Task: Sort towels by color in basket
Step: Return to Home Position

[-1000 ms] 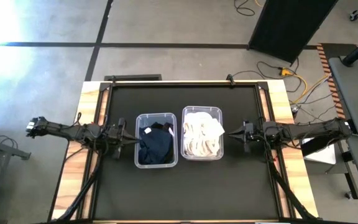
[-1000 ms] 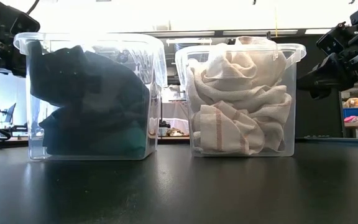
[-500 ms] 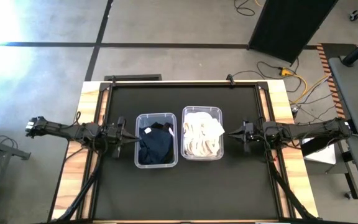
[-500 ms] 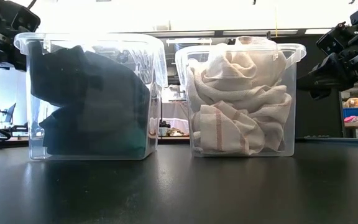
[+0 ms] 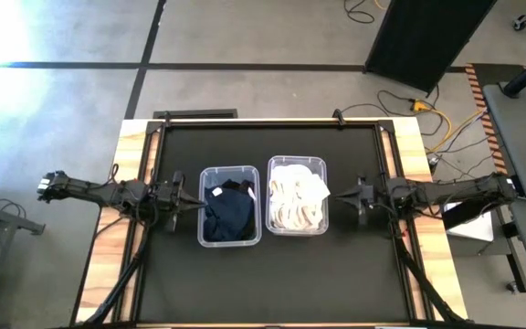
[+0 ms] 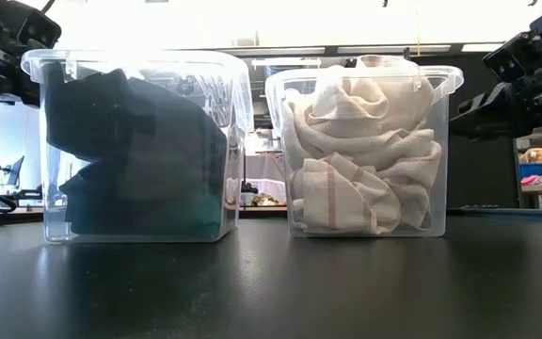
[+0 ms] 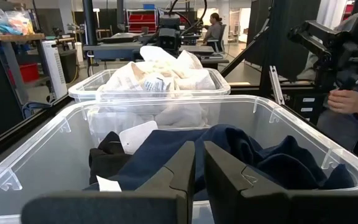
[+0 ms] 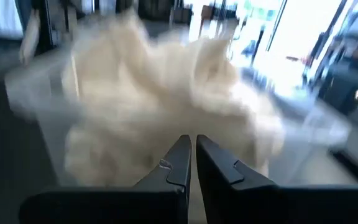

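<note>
Right end effector (image 6: pixel 469 118) sits a touch higher & further from the white-towel bin than 0.5 s ago in the low view; from above the shift barely shows. Left end effector (image 6: pixel 36 38) is where it was half a sec ago. Bins & towels are unchanged.

High view: both arms stretch level over the bench (image 5: pixel 272 274). Left end effector (image 5: pixel 190 203) is just outside the left bin (image 5: pixel 229 170), right end effector (image 5: pixel 341 195) just outside the right bin (image 5: pixel 297 160). Each tip points at its bin w/o touching. Bins stand side by side mid-bench, almost touching. Dark towels (image 5: pixel 229 215) lie in the left bin. White towels (image 5: pixel 295 201) lie in the right bin, spilling a bit over one rim.

Low view adds what overhead can't. Thru the clear walls the dark pile nearly fills the left bin, w/ a greenish cloth (image 6: pixel 196 221) at the bottom. A striped towel (image 6: pixel 337 198), thin reddish lines, presses on the right bin's front wall low down. Both end effectors hang at about rim height, off the bench.

Wrist views give the finger state. Left fingers (image 7: pixel 179 168) are nearly together, a narrow slit w/ nothing in it. Right fingers (image 8: pixel 173 165) look the same, though that view is blurred. Left wrist view also shows a white tag (image 7: pixel 135 134) on the navy cloth & a person's hand (image 7: pixel 347 99) beyond the bench.
</note>
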You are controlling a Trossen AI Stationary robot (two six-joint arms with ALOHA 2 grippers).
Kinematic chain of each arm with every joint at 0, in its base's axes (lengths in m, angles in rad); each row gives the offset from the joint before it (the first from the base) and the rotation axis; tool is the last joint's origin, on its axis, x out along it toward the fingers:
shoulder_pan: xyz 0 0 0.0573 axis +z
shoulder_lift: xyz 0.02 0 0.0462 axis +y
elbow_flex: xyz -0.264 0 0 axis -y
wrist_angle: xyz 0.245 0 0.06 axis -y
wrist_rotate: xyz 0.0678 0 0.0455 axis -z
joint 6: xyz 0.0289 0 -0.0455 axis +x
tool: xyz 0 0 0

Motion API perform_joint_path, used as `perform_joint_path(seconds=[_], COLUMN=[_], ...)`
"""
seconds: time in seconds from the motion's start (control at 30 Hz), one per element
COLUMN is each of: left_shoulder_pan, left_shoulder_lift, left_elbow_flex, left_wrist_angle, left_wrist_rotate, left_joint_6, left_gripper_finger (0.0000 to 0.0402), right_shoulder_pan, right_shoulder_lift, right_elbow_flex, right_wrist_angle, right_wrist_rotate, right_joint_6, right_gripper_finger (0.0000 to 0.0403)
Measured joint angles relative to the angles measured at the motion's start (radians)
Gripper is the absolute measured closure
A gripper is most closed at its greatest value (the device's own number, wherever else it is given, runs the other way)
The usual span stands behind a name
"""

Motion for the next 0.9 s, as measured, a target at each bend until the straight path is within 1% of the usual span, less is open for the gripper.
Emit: perform_joint_path(seconds=[0.07,0.13,0.23,0.33,0.67,0.77,0.9], left_shoulder_pan=[0.0,0.0,0.0,0.0,0.0,0.0,0.0], left_shoulder_lift=[0.0,0.0,0.0,0.0,0.002,0.003,0.003], left_elbow_flex=[0.0,0.0,0.001,0.002,0.002,0.002,0.002], left_wrist_angle=[0.0,0.0,0.001,0.001,0.002,0.002,0.002], left_wrist_rotate=[0.0,0.0,0.0,0.0,0.0,0.0,0.0], left_joint_6=[0.0,0.0,0.0,0.0,0.0,0.0,0.0], left_gripper_finger=[0.0383,0.0383,0.0383,0.0383,0.0383,0.0383,0.0383], right_shoulder_pan=[0.0,0.0,0.0,0.0,0.0,0.0,0.0], right_shoulder_lift=[-0.002,-0.001,0.0,0.005,0.011,0.011,0.011], right_elbow_flex=[0.0,0.0,0.0,0.0,0.0,0.0,0.0], right_wrist_angle=[0.017,0.094,0.235,0.313,0.317,0.317,0.317], right_wrist_rotate=[0.002,0.002,-0.008,-0.028,-0.029,-0.029,-0.029], right_joint_6=[-0.061,-0.098,-0.105,-0.096,0.22,0.267,0.272], right_gripper_finger=[0.0384,0.0385,0.0384,0.0383,0.0385,0.0385,0.0383])
